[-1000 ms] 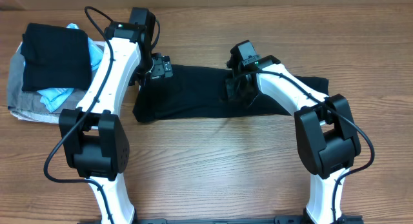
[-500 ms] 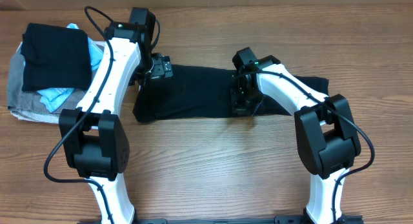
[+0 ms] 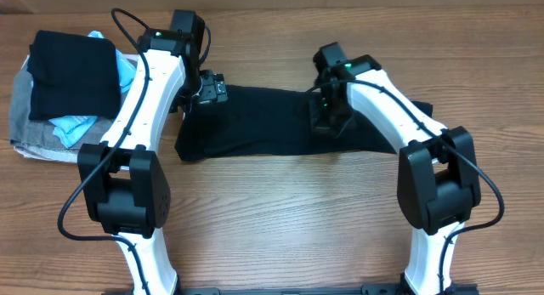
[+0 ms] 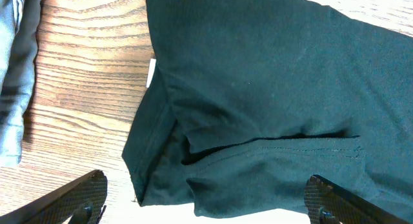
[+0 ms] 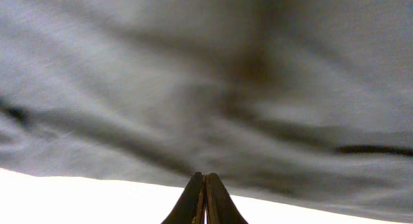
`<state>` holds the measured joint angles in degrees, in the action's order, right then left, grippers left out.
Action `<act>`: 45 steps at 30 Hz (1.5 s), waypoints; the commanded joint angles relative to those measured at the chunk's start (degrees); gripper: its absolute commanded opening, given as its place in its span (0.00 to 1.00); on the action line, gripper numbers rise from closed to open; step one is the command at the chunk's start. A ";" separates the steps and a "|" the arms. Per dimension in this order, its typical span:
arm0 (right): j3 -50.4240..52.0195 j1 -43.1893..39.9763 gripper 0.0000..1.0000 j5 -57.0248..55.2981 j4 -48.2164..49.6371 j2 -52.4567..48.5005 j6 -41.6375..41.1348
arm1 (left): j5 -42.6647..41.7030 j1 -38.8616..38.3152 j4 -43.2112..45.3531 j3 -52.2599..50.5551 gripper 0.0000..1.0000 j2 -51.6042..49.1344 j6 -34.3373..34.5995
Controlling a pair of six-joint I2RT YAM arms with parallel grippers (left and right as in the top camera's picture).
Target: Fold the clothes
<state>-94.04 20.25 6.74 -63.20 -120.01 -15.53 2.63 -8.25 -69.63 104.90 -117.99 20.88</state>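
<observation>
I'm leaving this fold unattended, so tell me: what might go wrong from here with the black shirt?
The right gripper is shut over the shirt, but no cloth shows between its tips, so a lift may come up empty. The left gripper hangs open over layered fabric at the shirt's end and may catch only one layer.

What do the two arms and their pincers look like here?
Left arm and right arm: white rounded links, bulky black joint housings, thin black cables looping alongside, and a small green light near each wrist. Left pincer and right pincer: dark tapering fingers.
</observation>
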 commanded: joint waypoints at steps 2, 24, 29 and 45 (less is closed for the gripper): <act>1.84 -3.08 0.05 -6.32 0.52 0.66 -0.15 | 0.35 -0.13 0.04 -0.66 1.00 0.24 0.57; 12.20 -8.59 0.04 -6.23 2.45 0.63 -0.81 | 0.35 -0.13 0.04 -0.66 1.00 0.24 0.57; 6.05 -9.90 0.04 -5.99 -4.35 1.99 -0.85 | 0.35 -0.13 0.04 -0.66 1.00 0.24 0.57; 3.98 -32.61 0.30 12.48 -11.65 8.68 7.76 | 0.35 -0.13 0.04 -0.66 1.00 0.24 0.57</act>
<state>-89.14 -7.73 10.83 -75.16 -112.66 -13.96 2.63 -8.25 -69.63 104.90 -117.99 20.88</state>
